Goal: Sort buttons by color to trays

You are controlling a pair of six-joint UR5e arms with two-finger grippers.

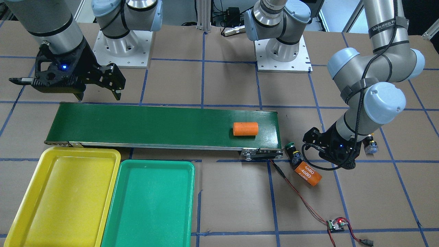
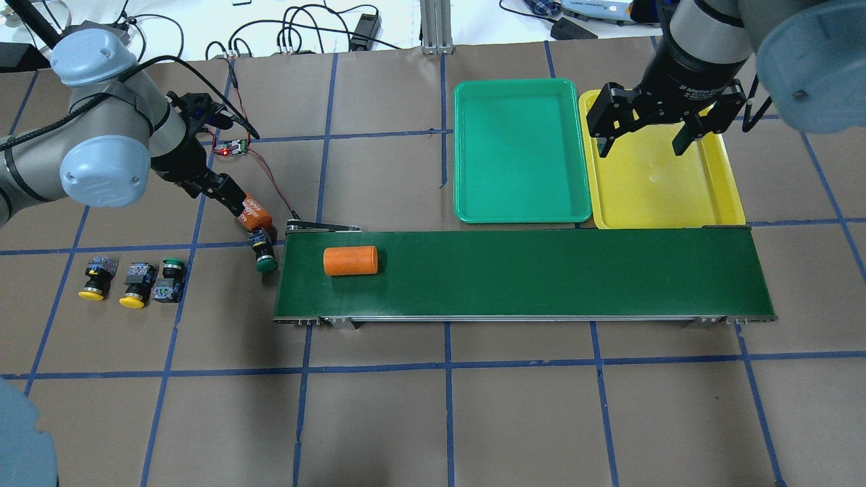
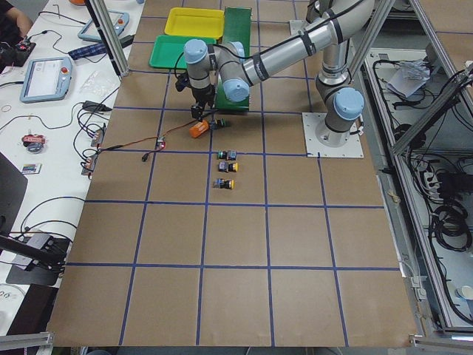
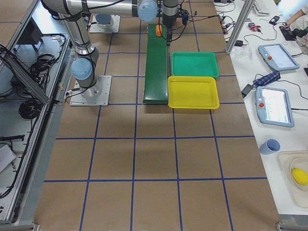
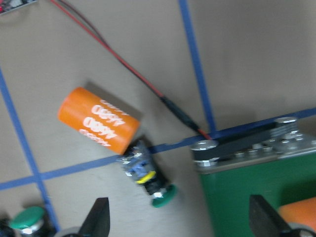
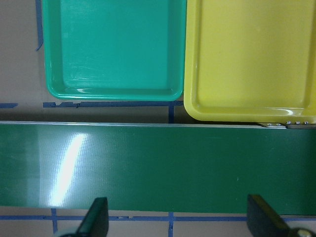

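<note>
Two yellow-capped buttons (image 2: pixel 93 279) (image 2: pixel 134 285) and a green-capped button (image 2: pixel 169 279) lie in a row on the table at the left. A second green-capped button (image 2: pixel 264 251) (image 5: pixel 148 175) lies by the conveyor's left end, touching an orange cylinder (image 2: pixel 256 215) marked 4680. My left gripper (image 2: pixel 229 195) (image 5: pixel 180 222) is open and empty, hovering above that button and cylinder. My right gripper (image 2: pixel 646 132) (image 6: pixel 177 222) is open and empty, high over the belt's right half. The green tray (image 2: pixel 517 155) and yellow tray (image 2: pixel 656 189) sit side by side beyond the belt, both empty.
The long dark-green conveyor belt (image 2: pixel 541 274) carries a plain orange cylinder (image 2: pixel 350 261) near its left end. A small circuit board (image 2: pixel 231 147) with red wires running to the belt's motor lies behind the left gripper. Brown paper with blue tape lines covers the table.
</note>
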